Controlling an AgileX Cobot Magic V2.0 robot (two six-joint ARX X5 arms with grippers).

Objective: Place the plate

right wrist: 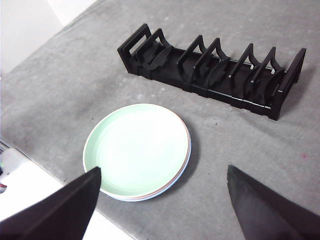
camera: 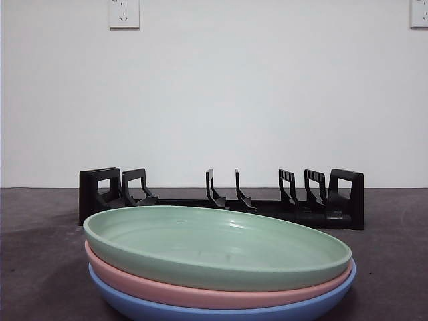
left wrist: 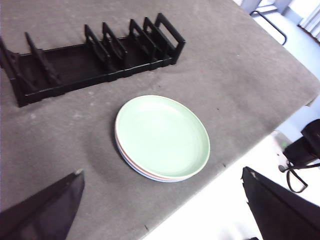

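A stack of three plates sits near the table's front edge: a green plate (camera: pixel 214 244) on top, a pink plate (camera: pixel 200 289) under it, a blue plate (camera: pixel 221 309) at the bottom. The green plate also shows in the left wrist view (left wrist: pixel 162 135) and the right wrist view (right wrist: pixel 137 150). A black plate rack (camera: pixel 221 197) with empty slots stands behind the stack; it also shows in the left wrist view (left wrist: pixel 95 57) and the right wrist view (right wrist: pixel 215 67). My left gripper (left wrist: pixel 165 200) and right gripper (right wrist: pixel 165 192) are open, empty, high above the table.
The grey table (camera: pixel 388 267) ends just in front of the plates. A white wall with sockets (camera: pixel 124 13) rises behind the rack. A black stand (left wrist: pixel 305 155) sits on the floor beyond the table edge.
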